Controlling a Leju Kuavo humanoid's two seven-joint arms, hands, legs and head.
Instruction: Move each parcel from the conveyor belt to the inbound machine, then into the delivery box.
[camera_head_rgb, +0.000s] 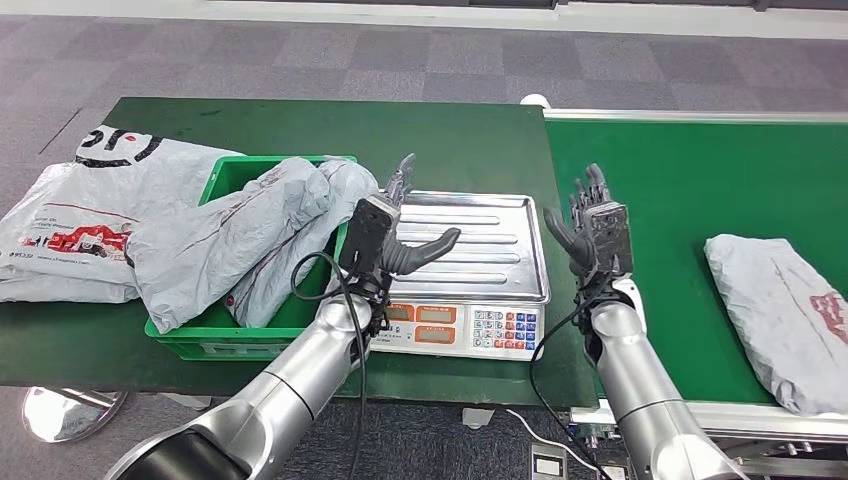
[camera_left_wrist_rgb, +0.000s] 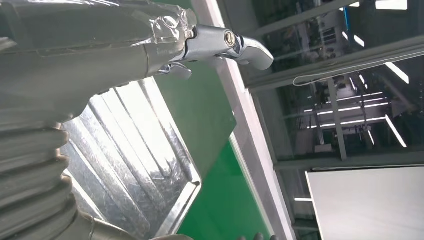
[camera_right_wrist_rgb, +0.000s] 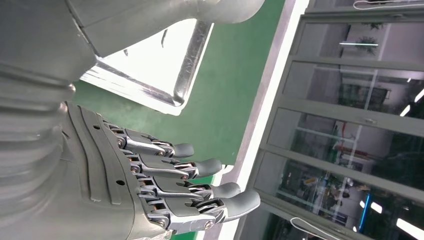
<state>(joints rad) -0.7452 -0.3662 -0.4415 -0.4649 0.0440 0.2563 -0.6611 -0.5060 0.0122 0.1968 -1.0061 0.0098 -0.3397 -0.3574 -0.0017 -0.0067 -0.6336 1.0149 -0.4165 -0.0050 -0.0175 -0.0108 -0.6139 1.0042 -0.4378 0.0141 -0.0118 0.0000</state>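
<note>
A grey parcel (camera_head_rgb: 785, 315) with red print lies on the green conveyor belt (camera_head_rgb: 690, 190) at the right. The scale (camera_head_rgb: 470, 262) with its bare steel tray (camera_left_wrist_rgb: 135, 165) stands at the right end of the table. A green box (camera_head_rgb: 215, 335) to its left holds two grey parcels (camera_head_rgb: 250, 235). My left hand (camera_head_rgb: 385, 232) hovers open over the tray's left edge, thumb stretched over the tray. My right hand (camera_head_rgb: 596, 230) is raised open beside the tray's right edge, fingers (camera_right_wrist_rgb: 200, 185) straight, holding nothing.
A large grey bag (camera_head_rgb: 75, 215) with red and black print lies on the dark green table (camera_head_rgb: 300, 125) left of the box. The scale's keypad and displays (camera_head_rgb: 470, 325) face me. Cables hang from both forearms.
</note>
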